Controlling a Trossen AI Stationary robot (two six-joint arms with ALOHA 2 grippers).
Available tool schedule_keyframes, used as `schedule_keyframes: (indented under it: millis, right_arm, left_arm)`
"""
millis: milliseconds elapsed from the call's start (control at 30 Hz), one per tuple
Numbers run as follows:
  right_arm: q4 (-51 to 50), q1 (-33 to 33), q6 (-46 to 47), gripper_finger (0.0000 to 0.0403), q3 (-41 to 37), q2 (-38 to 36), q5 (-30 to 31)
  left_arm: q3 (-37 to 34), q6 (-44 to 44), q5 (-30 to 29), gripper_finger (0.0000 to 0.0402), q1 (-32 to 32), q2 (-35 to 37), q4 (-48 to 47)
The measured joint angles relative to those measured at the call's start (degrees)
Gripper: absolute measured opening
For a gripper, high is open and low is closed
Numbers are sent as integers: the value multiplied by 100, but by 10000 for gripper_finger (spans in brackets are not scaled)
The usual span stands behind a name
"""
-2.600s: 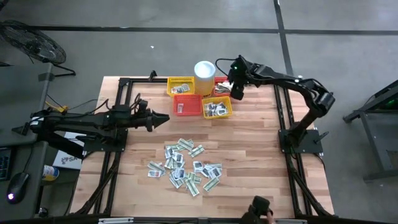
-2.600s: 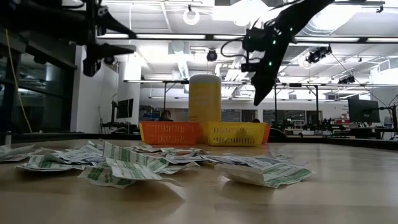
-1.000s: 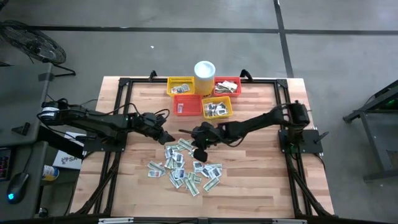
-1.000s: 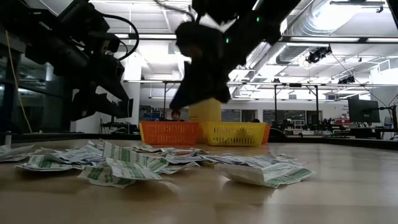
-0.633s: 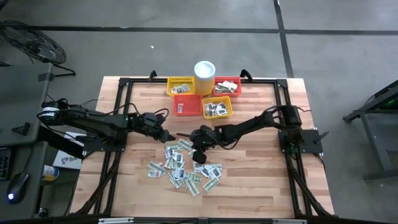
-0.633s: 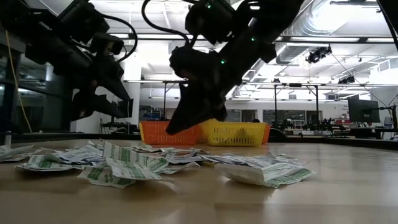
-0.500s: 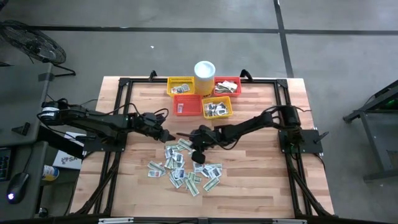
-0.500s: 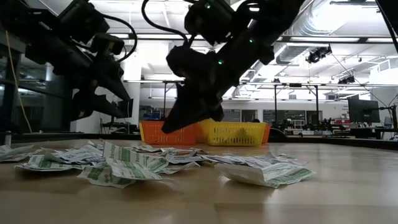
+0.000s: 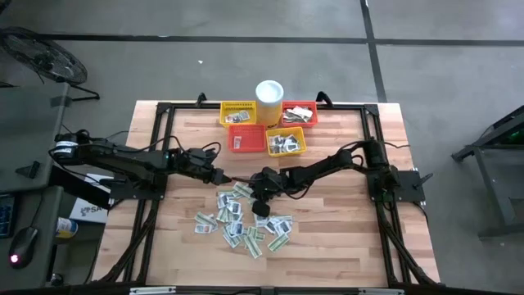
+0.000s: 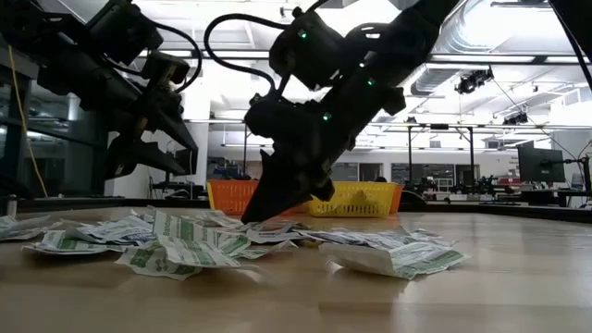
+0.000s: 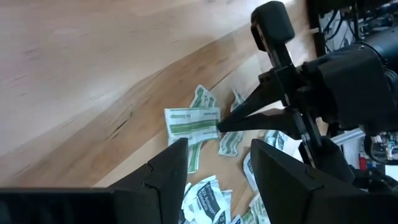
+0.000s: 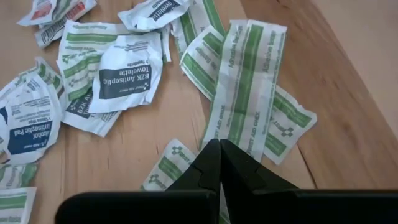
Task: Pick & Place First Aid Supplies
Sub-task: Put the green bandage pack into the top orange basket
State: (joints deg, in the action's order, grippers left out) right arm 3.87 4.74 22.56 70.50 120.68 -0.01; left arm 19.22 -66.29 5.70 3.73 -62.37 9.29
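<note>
High view: both arms reach over the first aid supplies [image 9: 244, 217], reaching to pick; left gripper [image 9: 223, 178] partly open beside the pile's edge. Right wrist view: right gripper [image 12: 219, 163] pinched shut on a green-striped packet, other packets just ahead.

One white sachet [image 12: 124, 78] in the heap on the wooden table [image 12: 348, 106] carries a dark panel printed "BZK Antiseptic Towelette". Another sachet [image 12: 25, 134] at the heap's margin shows the words "Antiseptic Pad" on its own dark panel. A long green-striped packet [image 12: 245, 93] beside them bears a line of print that looks like "Adhesive Bandage", though the letters are too small to be sure, and the print on the remaining packets cannot be made out.
</note>
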Motion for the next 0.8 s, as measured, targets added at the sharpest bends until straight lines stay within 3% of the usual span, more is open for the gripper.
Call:
schedule_keyframes:
  millis: [800]
  right_arm:
    - [-46,-60,-50,0,0,7,-96]
  left_arm:
    - [4,-898,277,174,2,-2039,1339]
